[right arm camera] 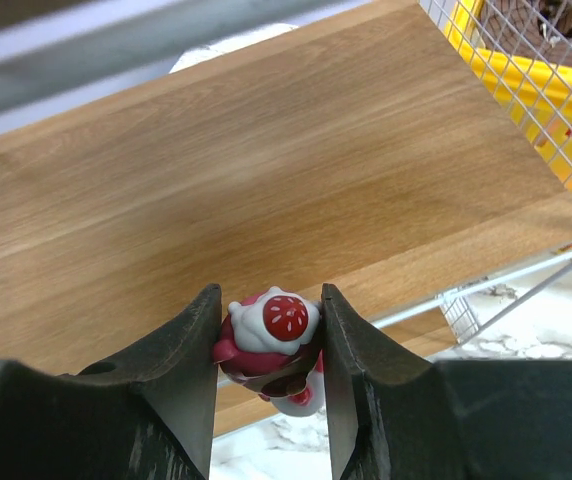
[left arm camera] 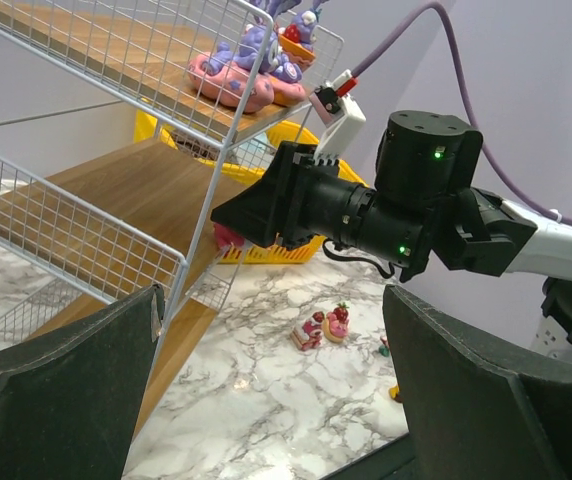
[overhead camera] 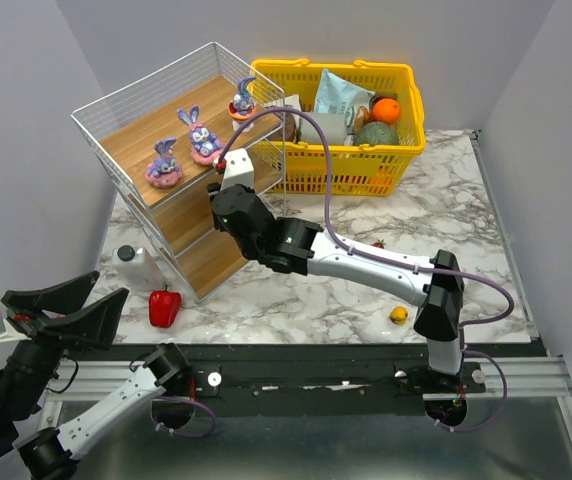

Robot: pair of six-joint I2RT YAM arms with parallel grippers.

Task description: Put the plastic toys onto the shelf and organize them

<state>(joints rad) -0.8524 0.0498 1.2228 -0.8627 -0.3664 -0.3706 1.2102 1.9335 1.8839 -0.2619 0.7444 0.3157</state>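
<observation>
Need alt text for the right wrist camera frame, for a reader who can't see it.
The right hand is shut on a small pink-red figurine with a white, red-spotted top, held at the edge of a light wooden shelf board that fills most of the view. A yellow basket shows at upper right.

No word, brand or number can be read anywhere; the print on the pale bag point(overhead camera: 340, 94) inside the yellow basket point(overhead camera: 338, 166) is too small.
</observation>
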